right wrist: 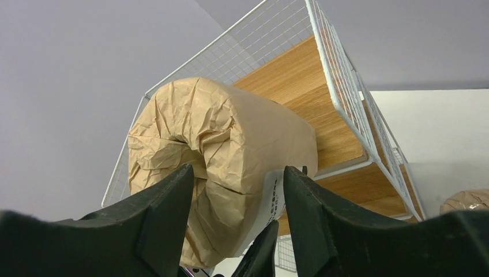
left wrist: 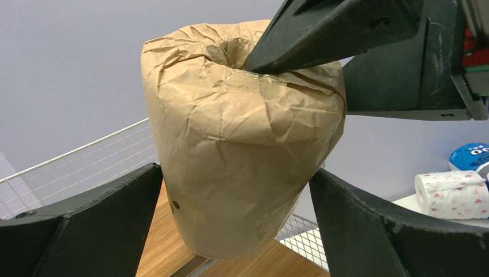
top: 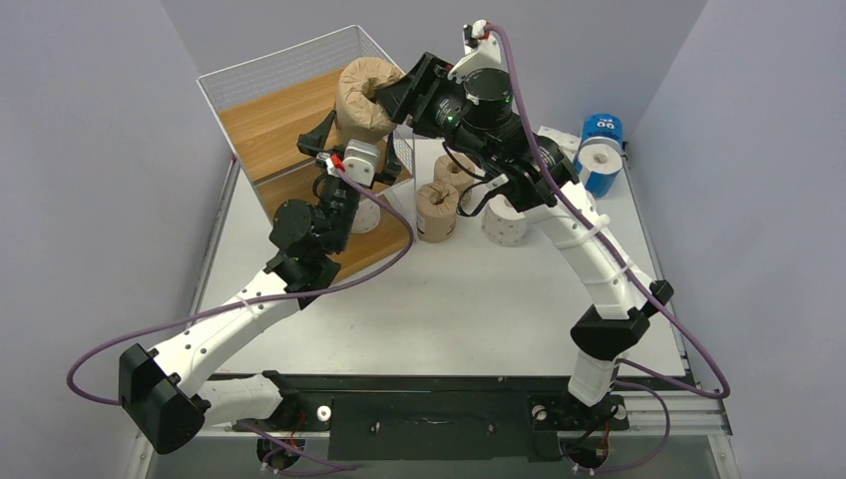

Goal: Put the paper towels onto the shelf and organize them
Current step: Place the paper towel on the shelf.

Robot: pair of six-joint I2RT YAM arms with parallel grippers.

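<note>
While one roll hangs over the rack, another stands on the shelf's lower board and the others on the table.

Far left: tall white wire-mesh shelf with light wooden boards (top: 264, 125); the top board is bare where visible.

Left gripper (left wrist: 235, 170) reaches up from below the roll. Its jaws are spread wide with the fingertips right at the roll's sides.

Between those jaws: short fat brown-paper-wrapped roll (top: 361, 95), tilted, over the right edge of the shelf's top tier. Whether its lower end rests on the wire rim is hidden.

Right gripper (right wrist: 237, 168) straddles the roll's wall, one finger in the core hole, the other outside on the barrel. Whether it clamps or only hooks the roll, I cannot tell.

Right of the shelf, on the white table (top: 479, 299): two more brown rolls (top: 436, 212), a white patterned roll (top: 504, 222), then blue-wrapped rolls (top: 602, 130) at the far right.

Handling, as judged: light and soft, so it crushes under a hard squeeze. The creased wrapper likely slides a little on hard fingers. A one-wall hold lets it swing and tilt. A gentle hold across the full barrel at mid-height looks steadier, and the left jaws stand there.
</note>
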